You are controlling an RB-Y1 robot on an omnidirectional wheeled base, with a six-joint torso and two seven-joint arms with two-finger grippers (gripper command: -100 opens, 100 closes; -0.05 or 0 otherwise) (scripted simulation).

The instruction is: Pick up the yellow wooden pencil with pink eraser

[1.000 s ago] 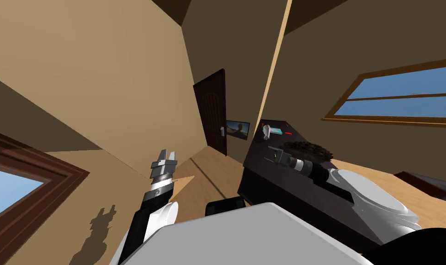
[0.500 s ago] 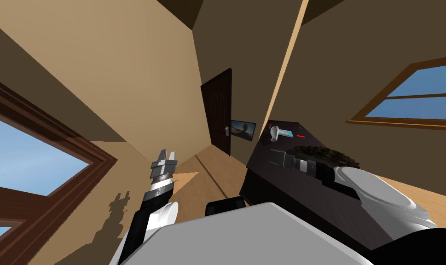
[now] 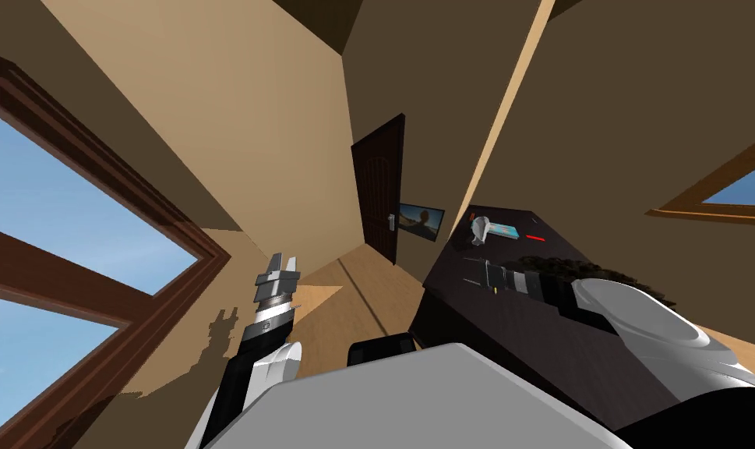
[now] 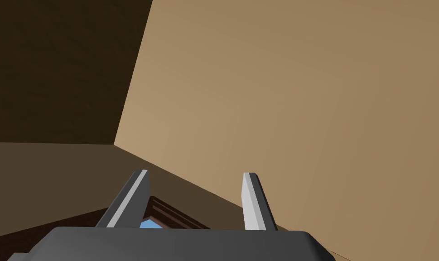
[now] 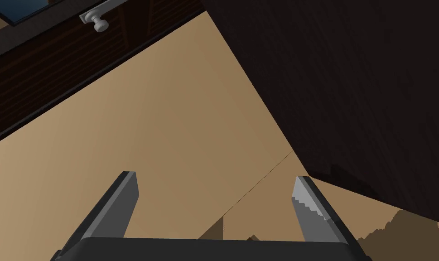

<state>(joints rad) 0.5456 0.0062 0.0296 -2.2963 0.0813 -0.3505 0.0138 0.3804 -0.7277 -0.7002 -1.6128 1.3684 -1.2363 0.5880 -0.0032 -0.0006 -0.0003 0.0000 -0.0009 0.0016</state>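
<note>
A dark desk [image 3: 477,327] stands at my right. Its far end carries a white-grey object [image 3: 481,228], a flat teal item [image 3: 506,231] and a thin red item [image 3: 534,237], too small to name. A dark clump [image 3: 562,269] lies nearer. My right gripper [image 3: 470,269] reaches low over the desk's near part. In its wrist view the right gripper [image 5: 214,176] is open and holds nothing, with tan wall [image 5: 168,136] and the dark desk [image 5: 349,90] ahead. My left gripper [image 3: 284,261] is raised at my left, open [image 4: 195,174] and holding nothing.
A dark door [image 3: 379,187] stands shut at the end of the passage, a small picture [image 3: 421,220] beside it. A brown-framed window [image 3: 56,257] fills the left wall, and another window [image 3: 742,191] is at the right. Tan floor runs between desk and wall.
My head view has swung, so the left window now takes far more of the picture and the desk has slid right. The left arm holds its pose, the right arm has shifted a little right in the picture, and both grippers stay open.
</note>
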